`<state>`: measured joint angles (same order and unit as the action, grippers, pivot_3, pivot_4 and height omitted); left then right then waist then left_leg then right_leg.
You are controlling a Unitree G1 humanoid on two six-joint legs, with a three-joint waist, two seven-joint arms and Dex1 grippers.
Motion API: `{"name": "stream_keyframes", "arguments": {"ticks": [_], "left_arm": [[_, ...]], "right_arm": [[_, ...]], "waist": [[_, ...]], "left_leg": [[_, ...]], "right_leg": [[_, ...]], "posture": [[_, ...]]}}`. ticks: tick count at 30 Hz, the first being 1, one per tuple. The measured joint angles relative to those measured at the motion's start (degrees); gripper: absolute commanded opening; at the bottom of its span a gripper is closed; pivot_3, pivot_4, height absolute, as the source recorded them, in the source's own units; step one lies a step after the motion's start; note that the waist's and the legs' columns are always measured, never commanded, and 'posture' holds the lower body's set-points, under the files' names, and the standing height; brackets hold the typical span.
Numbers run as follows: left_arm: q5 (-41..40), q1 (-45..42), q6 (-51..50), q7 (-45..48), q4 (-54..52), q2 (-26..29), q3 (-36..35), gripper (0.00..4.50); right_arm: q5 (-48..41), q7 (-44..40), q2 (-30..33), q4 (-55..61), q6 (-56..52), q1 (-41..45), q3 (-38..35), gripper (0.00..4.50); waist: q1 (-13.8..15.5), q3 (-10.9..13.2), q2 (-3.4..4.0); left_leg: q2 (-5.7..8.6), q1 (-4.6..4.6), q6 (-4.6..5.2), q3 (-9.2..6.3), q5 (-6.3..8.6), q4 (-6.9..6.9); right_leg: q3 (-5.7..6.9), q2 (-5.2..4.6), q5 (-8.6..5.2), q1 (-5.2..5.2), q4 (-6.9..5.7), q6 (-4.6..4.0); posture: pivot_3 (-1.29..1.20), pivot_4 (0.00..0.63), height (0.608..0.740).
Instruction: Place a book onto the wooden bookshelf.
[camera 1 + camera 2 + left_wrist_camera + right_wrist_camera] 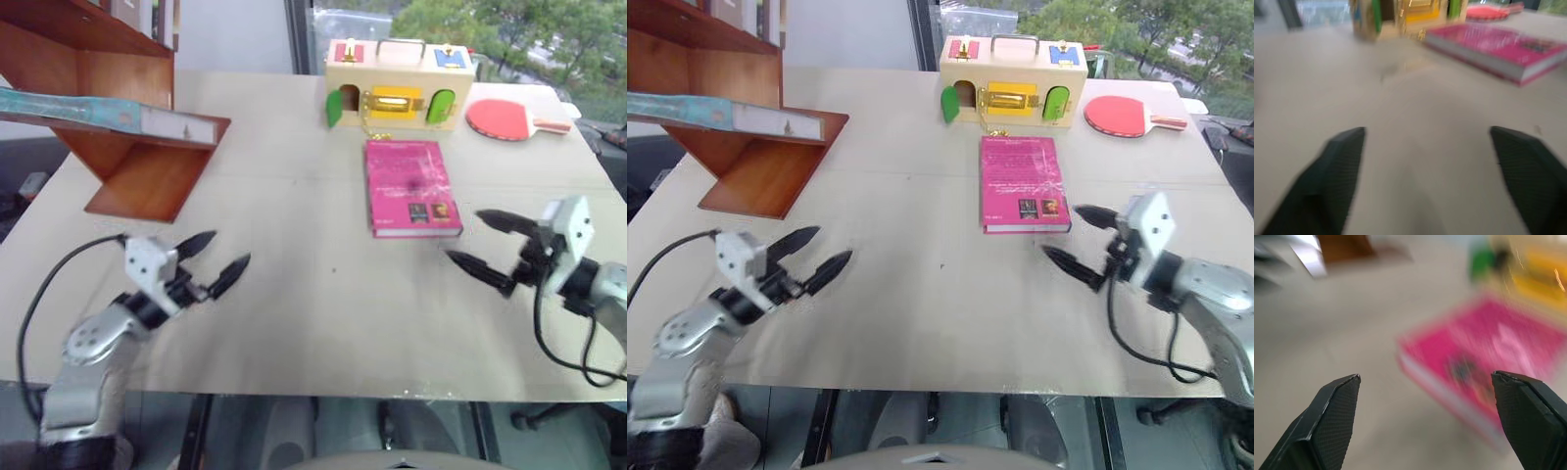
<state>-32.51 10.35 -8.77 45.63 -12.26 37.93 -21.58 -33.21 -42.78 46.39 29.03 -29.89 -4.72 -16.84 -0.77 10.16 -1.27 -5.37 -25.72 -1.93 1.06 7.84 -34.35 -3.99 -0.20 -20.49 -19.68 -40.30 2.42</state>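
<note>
No legible txt/labels on any obj.

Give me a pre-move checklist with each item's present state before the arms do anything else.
1. Large teal-green book lies flat on a board of the reddish-brown wooden bookshelf: ok.
2. Book fully supported: cannot tell; its far end runs out of the frame.
3. Left pincer open, holding nothing, over the beige table: ok.
4. Right pincer open, holding nothing: ok.
5. Right pincer apart from the magenta-pink book: ok, though its upper fingertip sits near the book's corner.
6. Pale wooden toy box with coloured doors and red table-tennis paddle far from both arms: ok.
</note>
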Motion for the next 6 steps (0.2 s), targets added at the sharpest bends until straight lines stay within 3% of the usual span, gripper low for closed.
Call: {"name": "stream_keyframes", "arguments": {"ticks": [6], "left_arm": [[-1.25, 5.75, -2.16, 4.20, -2.39, 2.89, -3.23, 4.46]], "right_arm": [[4.79, -3.15, 2.20, -2.59, 2.90, -8.29, -5.52, 4.50]], "waist": [[-0.18, -0.06, 0.02]], "left_leg": [[-0.01, 0.02, 0.00, 0.05, 0.01, 0.00]], "right_leg": [[-0.06, -0.02, 0.00, 0.05, 0.32, 0.02]], "posture": [[0.00, 0.150, 0.740]]}}
